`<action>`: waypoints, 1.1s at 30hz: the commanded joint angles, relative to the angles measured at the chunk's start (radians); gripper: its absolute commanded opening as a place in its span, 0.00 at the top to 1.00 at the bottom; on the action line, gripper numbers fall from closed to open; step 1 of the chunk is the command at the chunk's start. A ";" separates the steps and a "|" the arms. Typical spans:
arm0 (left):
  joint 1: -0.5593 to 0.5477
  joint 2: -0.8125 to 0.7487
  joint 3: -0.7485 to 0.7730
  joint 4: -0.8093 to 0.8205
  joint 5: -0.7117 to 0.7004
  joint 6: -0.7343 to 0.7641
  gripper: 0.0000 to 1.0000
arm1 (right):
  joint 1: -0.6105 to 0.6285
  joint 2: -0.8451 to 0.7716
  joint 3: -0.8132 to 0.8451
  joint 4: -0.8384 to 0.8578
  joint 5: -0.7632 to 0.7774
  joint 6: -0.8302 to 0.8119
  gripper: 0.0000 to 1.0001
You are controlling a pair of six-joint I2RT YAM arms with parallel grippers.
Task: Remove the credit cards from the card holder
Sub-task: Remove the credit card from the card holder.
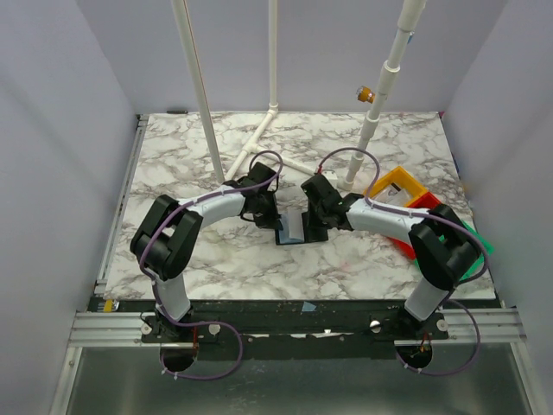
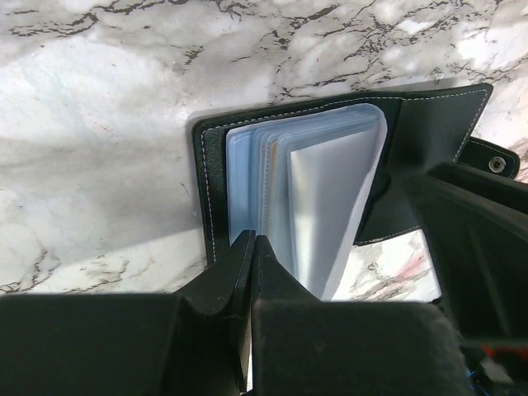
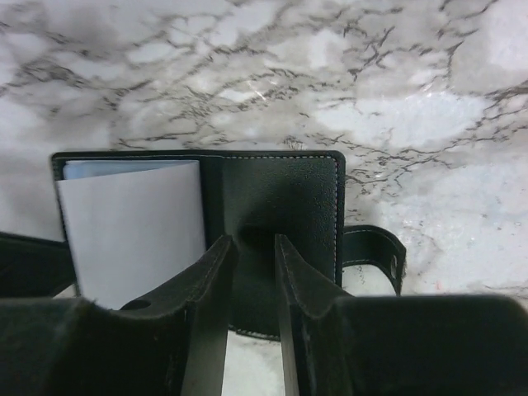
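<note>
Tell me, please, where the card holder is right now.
The card holder lies open on the table near its centre in the top view, between the left gripper and the right gripper, with the yellow bin to its right.

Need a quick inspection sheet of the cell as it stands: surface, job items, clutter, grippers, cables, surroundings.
surface: marble table, no spills seen
job's things: holder lies open mid-table, clear sleeves fanned up; no cards seen loose
clutter: bins at right, partly under the right arm
grippers: left gripper shut, tips at the holder's sleeve side; right gripper slightly open over the black flap
cables: purple cables looped along both arms, off the holder
surroundings: white pipes behind, plain walls
</note>
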 commanded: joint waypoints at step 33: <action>0.103 -0.240 -0.245 0.023 -0.149 -0.001 1.00 | 0.040 0.139 0.025 0.150 -0.309 -0.055 0.79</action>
